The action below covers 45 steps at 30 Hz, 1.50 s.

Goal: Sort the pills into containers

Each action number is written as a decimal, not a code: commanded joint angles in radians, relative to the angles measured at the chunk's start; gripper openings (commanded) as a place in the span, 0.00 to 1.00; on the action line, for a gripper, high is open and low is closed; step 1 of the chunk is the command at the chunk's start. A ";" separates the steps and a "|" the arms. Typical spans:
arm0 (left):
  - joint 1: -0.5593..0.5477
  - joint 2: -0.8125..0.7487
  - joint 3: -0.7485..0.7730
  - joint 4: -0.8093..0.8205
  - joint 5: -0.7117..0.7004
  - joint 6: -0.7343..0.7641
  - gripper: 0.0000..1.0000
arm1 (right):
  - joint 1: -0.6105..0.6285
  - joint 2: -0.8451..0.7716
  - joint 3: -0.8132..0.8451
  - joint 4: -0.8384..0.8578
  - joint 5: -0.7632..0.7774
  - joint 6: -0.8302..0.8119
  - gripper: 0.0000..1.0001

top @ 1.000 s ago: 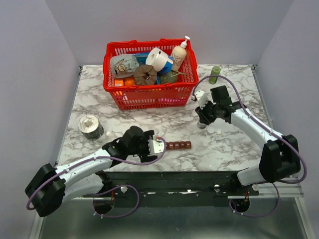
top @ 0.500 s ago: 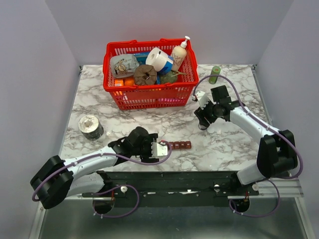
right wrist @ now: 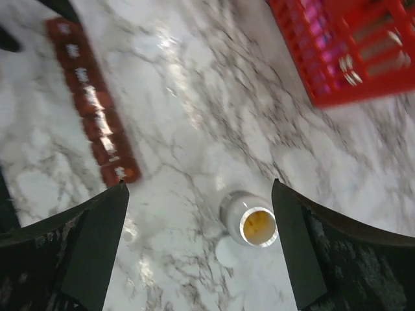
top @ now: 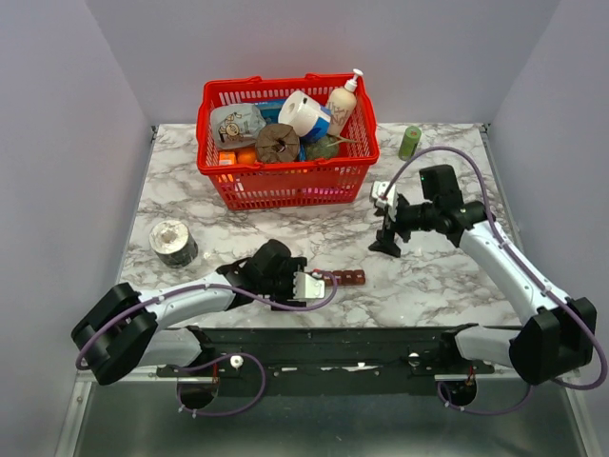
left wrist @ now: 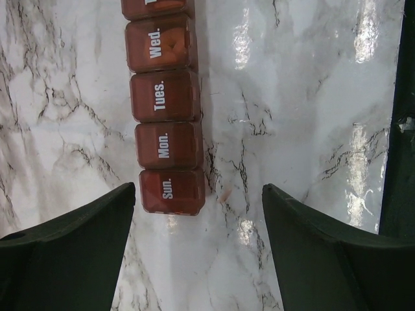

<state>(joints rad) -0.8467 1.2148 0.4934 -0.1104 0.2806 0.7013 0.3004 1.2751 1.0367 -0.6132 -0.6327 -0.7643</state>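
Two grippers are in your views, and both stand wide open, holding nothing. Your left gripper (left wrist: 200,217) sits low in the left wrist view, with its dark fingers (left wrist: 71,246) spread toward the bottom corners. The pill containers (left wrist: 165,129) run from between the fingers up to the top edge, left of centre. They form a dark red-brown strip lying flat on the marble bench (left wrist: 305,97), with lids marked Sun., Mon., Tues. and Wed. reading upward. The Sun. end is just beside the tip of the left-hand finger. Every lid you can see there looks shut. From the top camera the strip lies in the lower middle of the frame, just right of that gripper and near the bench's front edge. Your right gripper (right wrist: 200,194) hangs over the right-centre of the bench. In the right wrist view a small bottle (right wrist: 249,223) stands upright and uncapped in the lower middle, between the fingers and closer to the right-hand one. Its mouth shows orange-yellow contents. That view is blurred, and the strip appears in its upper left, well apart from the bottle. A red basket (top: 285,186) full of goods sits at the upper middle of the top view.
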 commanded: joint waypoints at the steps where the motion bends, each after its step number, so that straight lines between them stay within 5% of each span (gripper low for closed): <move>1: -0.002 0.057 0.043 -0.024 0.022 0.040 0.82 | 0.075 -0.051 -0.099 -0.064 -0.370 -0.225 1.00; 11: 0.011 0.092 0.050 -0.017 0.003 0.015 0.75 | 0.213 -0.057 -0.227 0.029 -0.358 -0.432 1.00; 27: 0.026 0.046 0.016 0.070 -0.060 -0.017 0.80 | 0.327 0.078 -0.187 0.214 -0.226 -0.124 1.00; 45: 0.083 0.120 0.074 -0.012 -0.006 0.000 0.78 | 0.329 0.104 -0.188 0.213 -0.223 -0.066 1.00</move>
<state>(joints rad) -0.7746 1.2922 0.5217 -0.0631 0.2222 0.6872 0.6209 1.3617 0.8291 -0.4156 -0.8661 -0.8474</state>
